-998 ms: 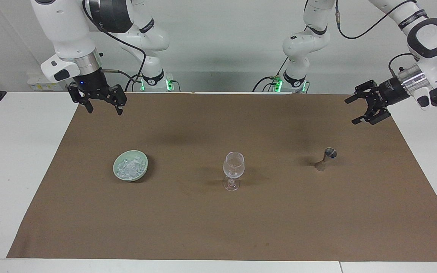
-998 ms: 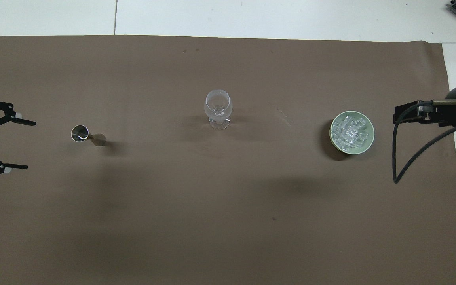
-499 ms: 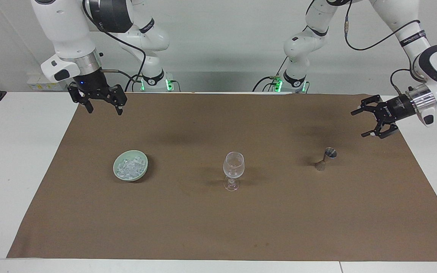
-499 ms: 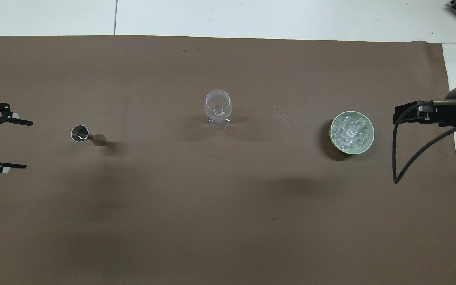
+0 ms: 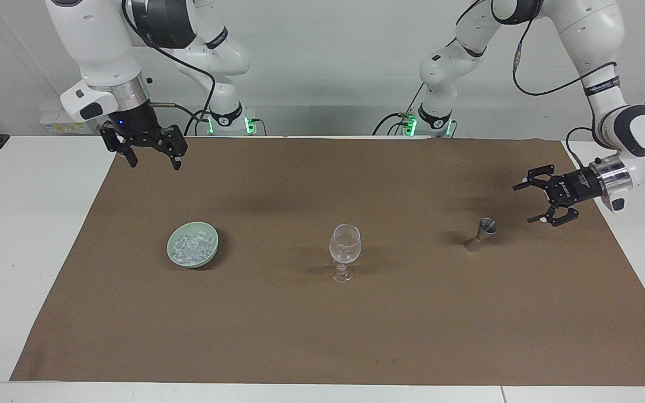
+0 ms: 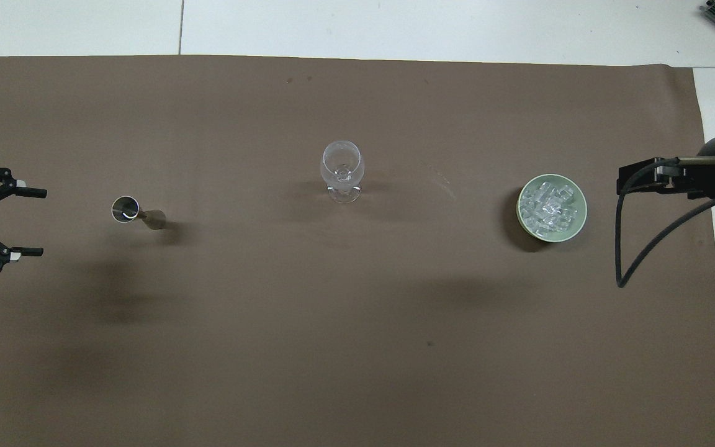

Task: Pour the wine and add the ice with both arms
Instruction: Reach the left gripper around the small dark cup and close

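Note:
A clear wine glass stands upright mid-mat; it also shows in the overhead view. A small metal jigger stands toward the left arm's end. The ice lies in a pale green dish toward the right arm's end. My left gripper is open and empty, low over the mat beside the jigger, apart from it. My right gripper is open and empty, raised over the mat's edge by the robots; this arm waits.
A brown mat covers most of the white table. The right arm's wrist and a black cable loop hang beside the dish in the overhead view.
My left gripper has come down and moved closer to the jigger, still open. The right arm, the glass, the jigger and the dish have not moved.

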Motion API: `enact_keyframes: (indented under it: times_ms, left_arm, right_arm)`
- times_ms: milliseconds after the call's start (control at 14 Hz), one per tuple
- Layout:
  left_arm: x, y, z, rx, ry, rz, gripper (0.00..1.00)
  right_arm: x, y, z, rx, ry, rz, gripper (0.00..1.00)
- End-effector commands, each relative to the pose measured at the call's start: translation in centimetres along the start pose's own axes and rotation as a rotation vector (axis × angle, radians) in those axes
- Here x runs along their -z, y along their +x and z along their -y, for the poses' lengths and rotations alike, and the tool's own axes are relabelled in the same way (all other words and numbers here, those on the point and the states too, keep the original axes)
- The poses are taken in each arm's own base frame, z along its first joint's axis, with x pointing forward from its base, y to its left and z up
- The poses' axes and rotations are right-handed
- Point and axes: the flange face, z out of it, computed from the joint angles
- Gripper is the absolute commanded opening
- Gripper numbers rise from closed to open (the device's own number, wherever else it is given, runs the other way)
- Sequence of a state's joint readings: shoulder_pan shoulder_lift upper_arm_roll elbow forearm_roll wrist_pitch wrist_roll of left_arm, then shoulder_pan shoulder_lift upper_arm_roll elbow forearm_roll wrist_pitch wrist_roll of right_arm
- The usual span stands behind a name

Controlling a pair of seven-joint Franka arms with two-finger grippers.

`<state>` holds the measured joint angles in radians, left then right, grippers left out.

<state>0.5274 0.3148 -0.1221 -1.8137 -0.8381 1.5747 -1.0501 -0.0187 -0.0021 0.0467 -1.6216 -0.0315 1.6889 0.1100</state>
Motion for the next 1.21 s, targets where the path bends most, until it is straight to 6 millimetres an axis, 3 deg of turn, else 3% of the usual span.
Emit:
enact_keyframes:
  times_ms: [0,285,713,1141]
  left_arm:
    - [-0.7,3.7,-0.4,-0.058,-0.013,0.067,1.00]
    - [-2.8,6.3,-1.3,-0.135,-0.021,0.125,1.00]
    - [-7.0,7.0,-1.8,-0.193,-0.054,0.124,1.00]
    - [-9.2,9.0,-2.3,-0.187,-0.089,0.166,1.00]
  right_arm:
    - [0.0,0.1,-0.2,0.013,0.016,0.002,1.00]
    - [0.0,0.1,-0.2,0.013,0.016,0.002,1.00]
    - [0.0,0.1,-0.2,0.013,0.016,0.002,1.00]
    - [0.0,0.1,-0.2,0.013,0.016,0.002,1.00]
